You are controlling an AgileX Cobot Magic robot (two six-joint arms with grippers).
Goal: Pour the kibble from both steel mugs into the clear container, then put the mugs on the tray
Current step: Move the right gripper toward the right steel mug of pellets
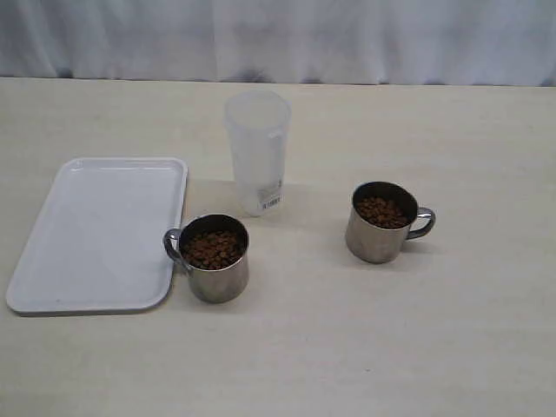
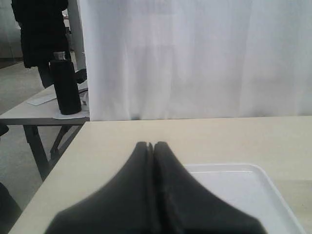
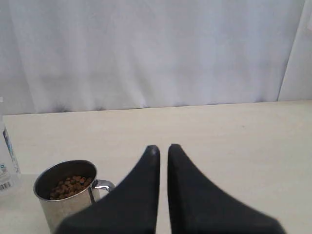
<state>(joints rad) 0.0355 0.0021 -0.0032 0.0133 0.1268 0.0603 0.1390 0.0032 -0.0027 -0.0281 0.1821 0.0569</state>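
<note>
Two steel mugs stand upright on the table, both holding kibble. The left mug [image 1: 217,276] sits by the tray's near right corner, handle toward the tray, with kibble [image 1: 212,248] near its rim. The right mug [image 1: 375,239] has its handle pointing right and also appears in the right wrist view as the mug [image 3: 63,202]. The clear container [image 1: 257,152] stands upright between and behind them. The white tray [image 1: 95,234] lies bare at the left. Neither gripper shows in the exterior view. My left gripper [image 2: 151,144] is shut in the air, short of the tray. My right gripper [image 3: 163,147] is shut with a thin gap, beside the right mug.
A white curtain [image 1: 278,35] hangs behind the table's far edge. Past the table's left side stands a side table with a black bottle [image 2: 66,83], and a person in dark clothes [image 2: 41,29] is behind it.
</note>
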